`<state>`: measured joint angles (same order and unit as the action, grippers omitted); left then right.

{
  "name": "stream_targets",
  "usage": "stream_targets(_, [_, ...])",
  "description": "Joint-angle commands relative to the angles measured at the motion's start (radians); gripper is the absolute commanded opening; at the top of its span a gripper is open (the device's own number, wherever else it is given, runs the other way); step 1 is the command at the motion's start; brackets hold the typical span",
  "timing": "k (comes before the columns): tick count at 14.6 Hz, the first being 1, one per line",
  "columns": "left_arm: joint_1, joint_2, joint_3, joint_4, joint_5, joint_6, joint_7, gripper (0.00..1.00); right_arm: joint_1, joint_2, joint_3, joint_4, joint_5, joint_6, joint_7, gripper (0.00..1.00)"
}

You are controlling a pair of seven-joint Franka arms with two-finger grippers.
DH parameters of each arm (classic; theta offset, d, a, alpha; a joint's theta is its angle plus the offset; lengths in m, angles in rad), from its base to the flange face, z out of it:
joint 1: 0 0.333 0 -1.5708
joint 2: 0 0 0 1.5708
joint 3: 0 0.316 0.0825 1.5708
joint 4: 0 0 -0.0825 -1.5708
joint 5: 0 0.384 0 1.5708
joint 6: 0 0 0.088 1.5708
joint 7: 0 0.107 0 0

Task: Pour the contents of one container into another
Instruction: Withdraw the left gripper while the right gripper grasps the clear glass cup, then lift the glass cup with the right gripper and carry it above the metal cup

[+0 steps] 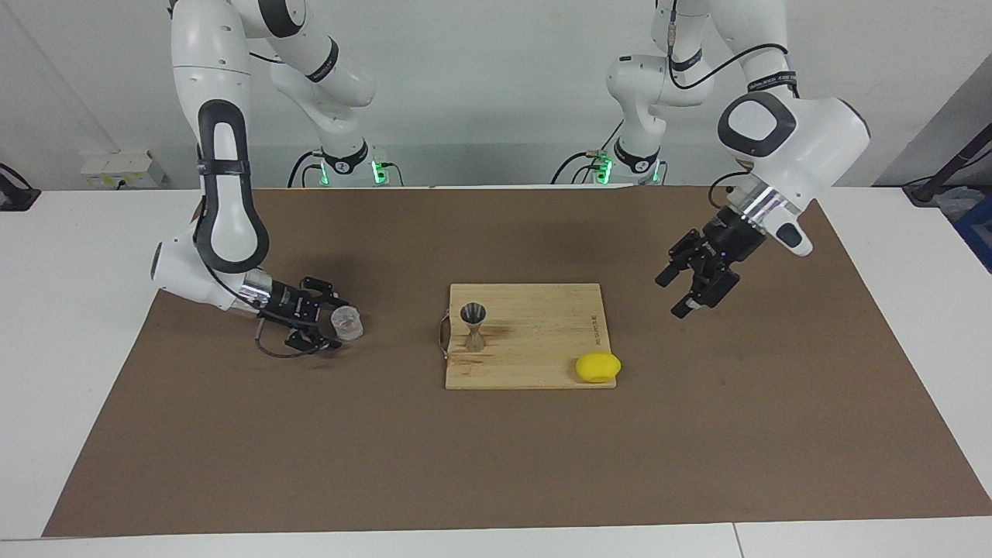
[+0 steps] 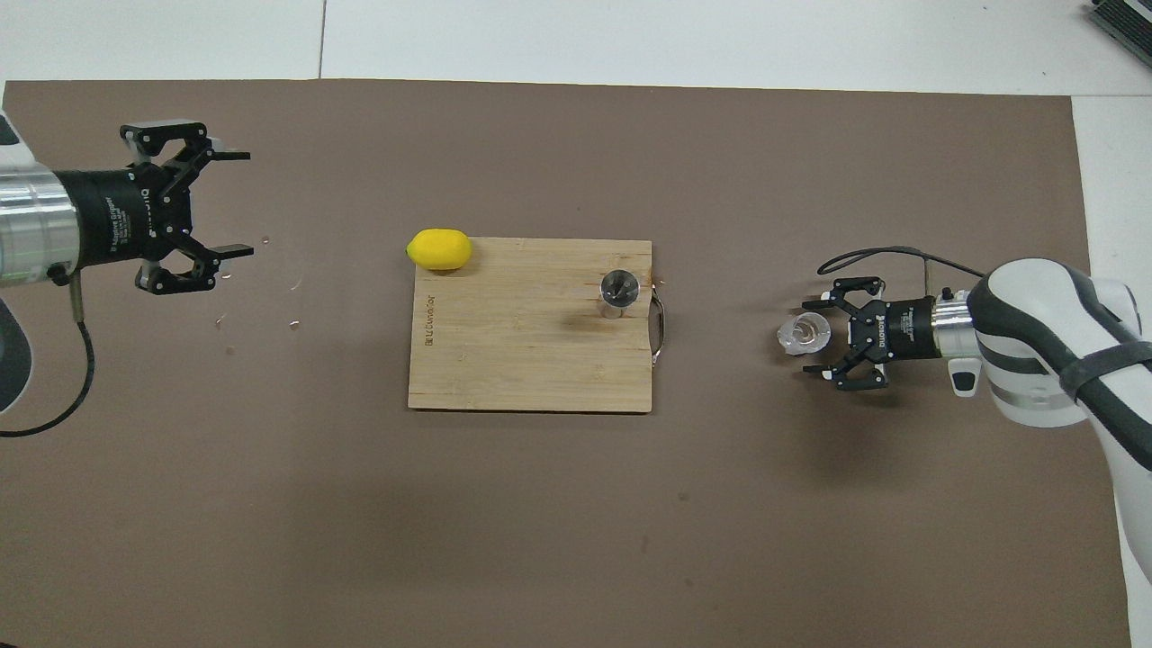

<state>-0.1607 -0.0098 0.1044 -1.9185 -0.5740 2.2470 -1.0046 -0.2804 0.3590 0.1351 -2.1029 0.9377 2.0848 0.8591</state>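
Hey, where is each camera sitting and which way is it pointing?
Facing view: high across the table, looking toward the robots; both arms show, left gripper over the mat, right gripper at the cup.
Overhead view: above the robots' end, looking steeply down; only forearms and grippers show.
Shared: board, jigger, yellow lump, cup, half a turn apart.

Right hand (image 1: 335, 322) around clear cup (image 1: 346, 322)

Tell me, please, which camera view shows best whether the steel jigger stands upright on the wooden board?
The facing view: it shows the jigger side-on, its hourglass shape standing upright on the wooden board. The overhead view shows only its round open mouth from above, near the board's handle.
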Motion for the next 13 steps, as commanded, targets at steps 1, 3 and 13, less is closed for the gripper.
stream_targets(1, [0.041, -0.024, -0.005, 0.012, 0.208, -0.071, 0.02, 1.0, -0.005, -0.035, 0.006, -0.046, 0.046, 0.024, -0.04, 0.93])
stream_targets(3, [0.043, -0.025, -0.003, 0.029, 0.276, -0.121, 0.078, 1.0, -0.003, -0.037, 0.006, -0.048, 0.047, 0.024, -0.048, 0.92])
stream_targets(13, [0.093, -0.013, -0.02, 0.139, 0.483, -0.42, 0.809, 1.0, 0.006, -0.041, 0.006, -0.052, 0.119, 0.014, -0.107, 0.58])
